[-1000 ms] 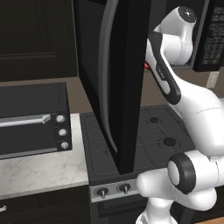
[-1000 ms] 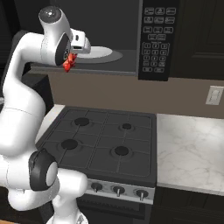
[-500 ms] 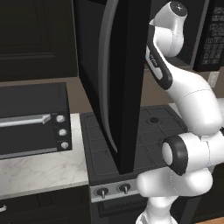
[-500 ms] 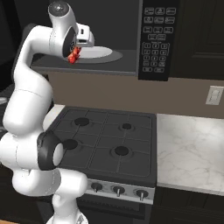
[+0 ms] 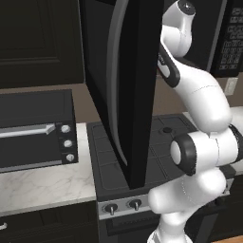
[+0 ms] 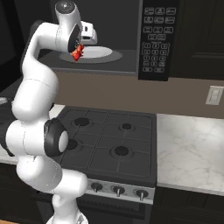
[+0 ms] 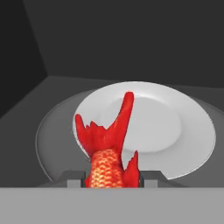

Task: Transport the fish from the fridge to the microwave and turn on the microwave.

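Note:
My gripper (image 6: 79, 47) is shut on the fish (image 6: 77, 53), a small red-orange one, at the open mouth of the microwave (image 6: 155, 35). In the hand view the fish (image 7: 107, 146) sticks out from between the fingertips (image 7: 75, 180), tail first. Its tail reaches over the near left edge of a white plate (image 7: 170, 127). That plate (image 6: 98, 53) lies on the grey turntable (image 7: 52, 135) inside the dark cavity. The microwave's door (image 5: 130, 95), with its curved grey handle (image 5: 113, 71), stands swung open to the arm's left. The fridge is out of view.
A black four-burner stove (image 6: 107, 140) with front knobs sits under the microwave. A marble counter (image 6: 192, 144) runs to its right, under a wall outlet (image 6: 215, 95). A black toaster oven (image 5: 33, 128) with three knobs stands on the counter to the left.
The arm has carried the fish up and further in toward the microwave cavity, so it now hangs at the plate's edge. The gripper has stayed shut on it.

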Motion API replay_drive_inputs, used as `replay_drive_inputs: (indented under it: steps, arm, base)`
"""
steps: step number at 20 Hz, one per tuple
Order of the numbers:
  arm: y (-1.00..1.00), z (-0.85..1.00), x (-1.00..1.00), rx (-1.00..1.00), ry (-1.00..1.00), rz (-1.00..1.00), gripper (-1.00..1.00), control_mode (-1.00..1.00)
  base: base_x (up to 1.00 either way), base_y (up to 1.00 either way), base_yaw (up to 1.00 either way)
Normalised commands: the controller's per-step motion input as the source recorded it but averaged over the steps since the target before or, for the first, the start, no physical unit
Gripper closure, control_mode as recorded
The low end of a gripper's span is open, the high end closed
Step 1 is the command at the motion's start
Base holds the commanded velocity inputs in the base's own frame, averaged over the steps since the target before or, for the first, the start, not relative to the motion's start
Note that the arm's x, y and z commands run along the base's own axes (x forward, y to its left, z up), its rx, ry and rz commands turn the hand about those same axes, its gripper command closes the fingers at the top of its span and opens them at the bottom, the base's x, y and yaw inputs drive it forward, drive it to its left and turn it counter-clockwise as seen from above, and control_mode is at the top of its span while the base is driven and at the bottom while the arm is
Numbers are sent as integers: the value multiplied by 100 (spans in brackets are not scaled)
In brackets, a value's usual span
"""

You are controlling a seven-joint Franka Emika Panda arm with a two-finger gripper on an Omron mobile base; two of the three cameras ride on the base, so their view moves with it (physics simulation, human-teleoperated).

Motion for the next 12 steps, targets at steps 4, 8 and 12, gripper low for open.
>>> replay_drive_inputs:
  steps: [4, 8, 12]
  arm:
    - [0, 0, 32, 0, 0, 1, 100, -100]
    - [0, 0, 31, -1, 0, 1, 100, -100]
    - [0, 0, 32, 0, 0, 1, 100, -100]
  base:
    - [0, 0, 0]
    - [0, 0, 0]
    - [0, 0, 0]
